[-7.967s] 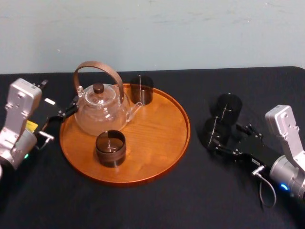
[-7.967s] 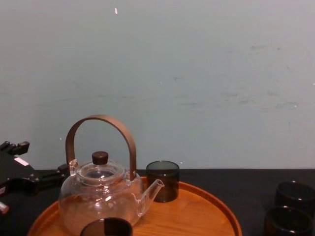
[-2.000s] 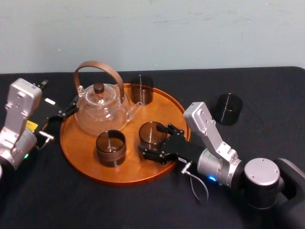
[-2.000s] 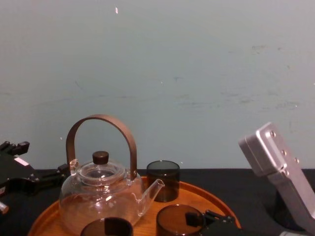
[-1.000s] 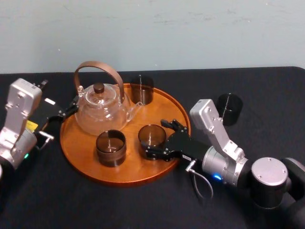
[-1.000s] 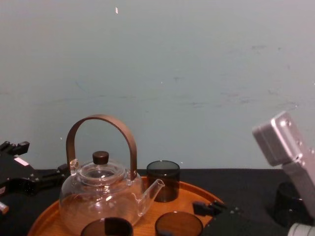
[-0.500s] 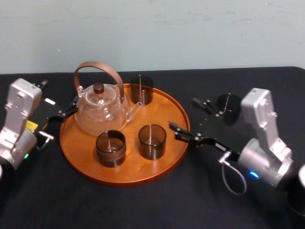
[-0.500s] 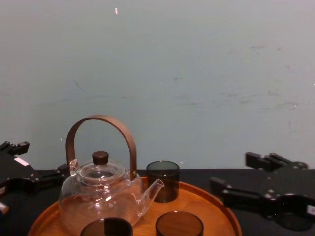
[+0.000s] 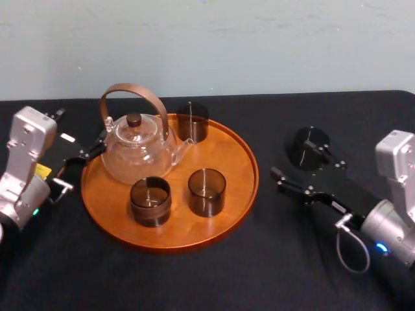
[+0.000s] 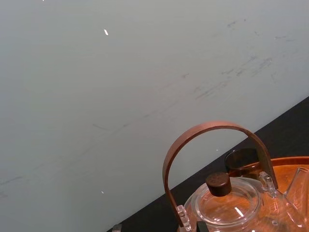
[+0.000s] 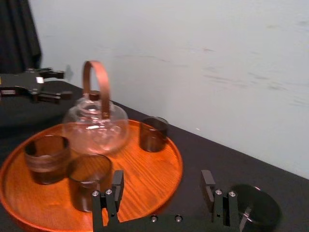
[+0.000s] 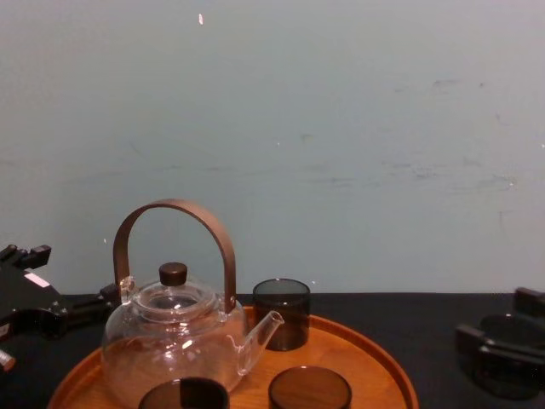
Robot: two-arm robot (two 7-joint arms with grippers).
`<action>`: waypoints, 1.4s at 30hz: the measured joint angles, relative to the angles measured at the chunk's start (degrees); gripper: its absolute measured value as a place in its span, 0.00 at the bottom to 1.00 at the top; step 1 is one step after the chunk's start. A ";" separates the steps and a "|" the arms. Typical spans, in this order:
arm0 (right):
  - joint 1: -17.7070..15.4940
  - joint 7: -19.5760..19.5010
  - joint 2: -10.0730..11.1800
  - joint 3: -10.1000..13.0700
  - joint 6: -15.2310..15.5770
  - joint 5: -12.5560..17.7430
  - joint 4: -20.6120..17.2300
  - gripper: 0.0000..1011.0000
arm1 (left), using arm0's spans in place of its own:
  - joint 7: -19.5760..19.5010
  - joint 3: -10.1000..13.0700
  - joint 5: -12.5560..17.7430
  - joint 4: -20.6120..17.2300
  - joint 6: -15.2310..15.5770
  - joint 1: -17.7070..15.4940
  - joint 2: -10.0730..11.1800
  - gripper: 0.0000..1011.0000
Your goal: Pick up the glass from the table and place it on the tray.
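On the round wooden tray [image 9: 228,154] stand three dark glasses: one at the front middle [image 9: 207,192], one to its left [image 9: 150,201] and one at the back [image 9: 192,122]. Another dark glass [image 9: 307,146] stands on the black table [image 9: 259,265] to the tray's right. My right gripper [image 9: 290,159] is open and empty just off the tray's right rim, its farther finger beside that glass. In the right wrist view its fingers [image 11: 117,183] frame the tray's edge, with the table glass [image 11: 254,208] just outside them. My left gripper [image 9: 81,129] rests open at the tray's left.
A clear glass teapot [image 9: 137,146] with a brown arched handle fills the tray's back left. A pale wall [image 9: 214,45] closes the scene behind the table. Bare black tabletop lies in front of the tray and to the far right.
The right gripper carried a glass from the table to the tray's front middle, opened, and drew back right off the tray to beside the other table glass. The left arm stayed still.
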 joint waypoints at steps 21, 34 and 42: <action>-0.41 -2.50 -0.77 6.12 0.81 1.37 5.16 0.99 | 0.00 0.00 0.00 0.00 0.00 0.00 0.00 0.99; 2.05 -2.63 -1.74 6.90 2.17 0.74 8.88 0.99 | 0.00 0.00 0.00 0.00 0.00 0.00 0.00 0.99; 4.58 -2.28 -2.58 6.04 2.94 0.05 11.97 0.99 | 0.00 0.00 0.00 0.00 0.00 0.00 0.00 0.99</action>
